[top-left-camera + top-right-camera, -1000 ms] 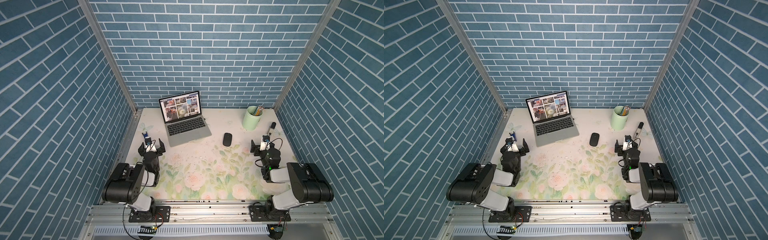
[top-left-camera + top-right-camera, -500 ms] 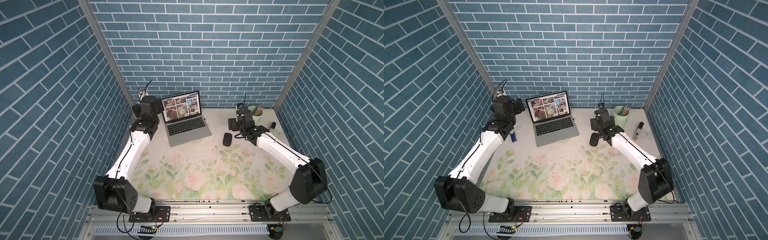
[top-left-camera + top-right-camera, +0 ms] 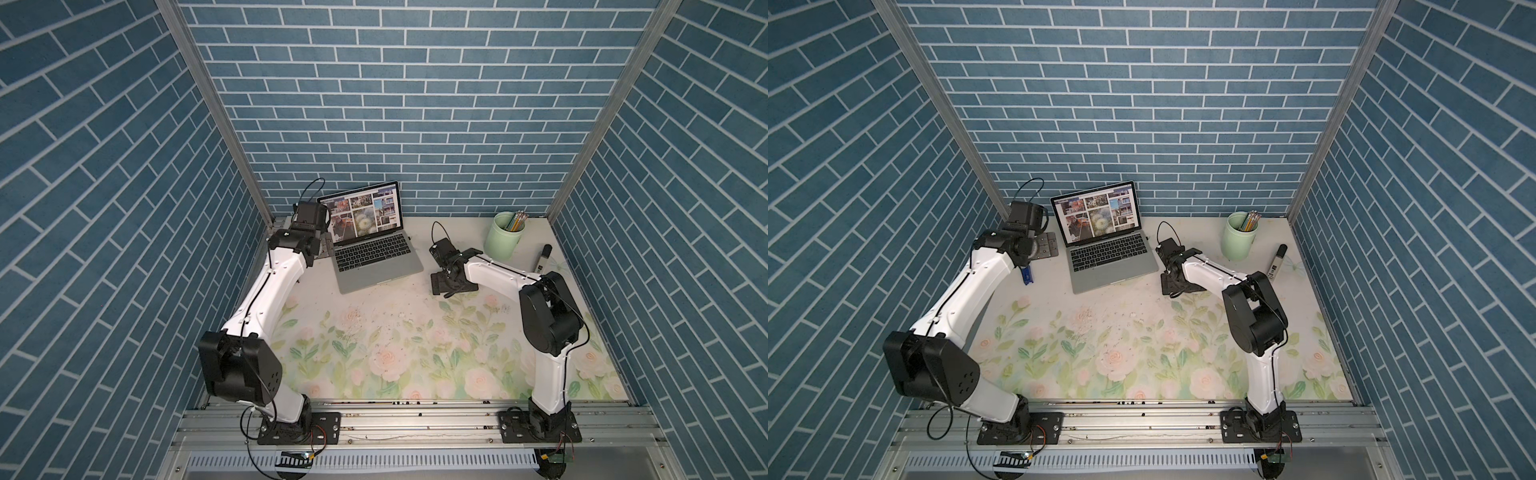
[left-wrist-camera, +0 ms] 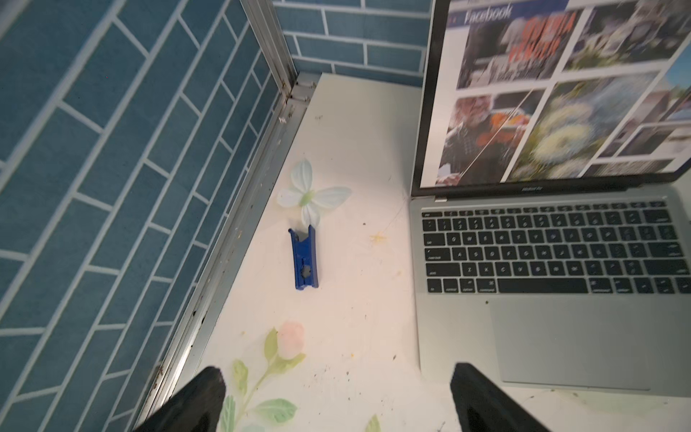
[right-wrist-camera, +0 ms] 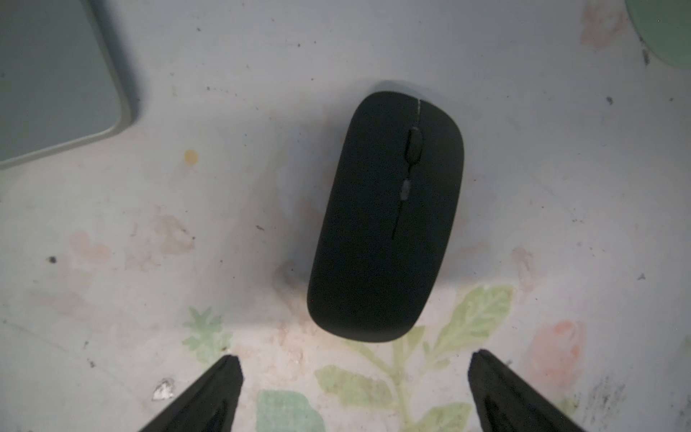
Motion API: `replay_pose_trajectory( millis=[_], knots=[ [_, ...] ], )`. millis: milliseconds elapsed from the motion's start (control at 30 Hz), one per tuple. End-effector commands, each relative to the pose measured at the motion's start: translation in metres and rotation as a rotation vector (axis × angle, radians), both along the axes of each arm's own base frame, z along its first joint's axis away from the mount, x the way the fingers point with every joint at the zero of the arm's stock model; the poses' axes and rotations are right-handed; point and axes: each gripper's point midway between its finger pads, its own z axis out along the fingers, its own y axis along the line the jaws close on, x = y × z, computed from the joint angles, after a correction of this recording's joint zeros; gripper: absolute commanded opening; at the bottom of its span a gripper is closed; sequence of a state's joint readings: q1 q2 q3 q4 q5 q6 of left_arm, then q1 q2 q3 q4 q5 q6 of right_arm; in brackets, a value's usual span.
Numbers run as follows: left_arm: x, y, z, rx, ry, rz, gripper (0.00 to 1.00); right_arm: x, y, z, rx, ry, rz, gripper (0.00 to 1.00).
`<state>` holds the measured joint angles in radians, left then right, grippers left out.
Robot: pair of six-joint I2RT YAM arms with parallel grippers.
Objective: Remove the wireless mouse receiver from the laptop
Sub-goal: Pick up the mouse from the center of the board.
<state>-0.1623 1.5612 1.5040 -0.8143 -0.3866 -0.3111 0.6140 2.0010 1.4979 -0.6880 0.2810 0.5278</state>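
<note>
The wireless mouse receiver [image 3: 409, 238] is still plugged in: a tiny black stub, barely readable, poking out of the right edge of the laptop [image 3: 374, 266] just forward of the hinge. It shows in both top views but in neither wrist view, so its exact shape and how far it protrudes cannot be made out. The laptop stands open near the back wall, its screen lit with a grid of photos. What has changed is the arms. A second ago both were folded back by the front rail; now both are stretched out to flank the laptop. The right gripper [image 5: 357, 359] has dropped low over the black mouse [image 5: 385, 217] with its jaws spread wide and nothing between them — they widened over the last second. It sits nearer the laptop's front corner than the stub. The left gripper [image 4: 338, 374] hangs at the laptop's left edge beside the blue clip [image 4: 303, 262], jaws as wide as before and empty. So the approach is made but no grasp has begun. The right arm looks best placed, yet it probably has to shift back toward the hinge — away from the mouse — before closing on so small a target.
</note>
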Motion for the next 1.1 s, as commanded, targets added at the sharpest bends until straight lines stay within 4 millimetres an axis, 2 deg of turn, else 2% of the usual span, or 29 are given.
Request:
replay_pose_trajectory(
  millis=[0, 100, 233, 367, 533, 633, 867, 1067],
  knots=[
    [-0.007, 0.006, -0.010, 0.043, 0.053, 0.018, 1.00, 0.010, 0.004, 0.012, 0.045, -0.004, -0.090, 0.98],
    [-0.001, 0.006, -0.020, 0.061, 0.071, 0.006, 1.00, 0.017, 0.007, 0.006, 0.057, 0.008, -0.121, 0.98],
    [0.006, 0.002, -0.036, 0.059, 0.100, -0.017, 1.00, 0.017, 0.005, -0.004, 0.051, 0.026, -0.148, 0.98],
    [0.012, -0.002, -0.049, 0.053, 0.119, -0.037, 1.00, 0.012, -0.005, -0.013, 0.021, 0.035, -0.177, 0.98],
    [0.018, -0.005, -0.061, 0.051, 0.140, -0.050, 1.00, 0.011, -0.020, -0.010, 0.018, 0.017, -0.222, 0.99],
    [0.020, -0.005, -0.067, 0.053, 0.153, -0.054, 1.00, 0.010, -0.027, -0.016, 0.031, 0.024, -0.245, 0.99],
    [0.022, -0.005, -0.082, 0.065, 0.188, -0.059, 1.00, 0.008, -0.019, -0.039, 0.105, 0.067, -0.261, 0.96],
    [0.023, -0.005, -0.090, 0.071, 0.209, -0.063, 1.00, 0.008, -0.014, -0.047, 0.124, 0.083, -0.260, 0.91]
  ],
)
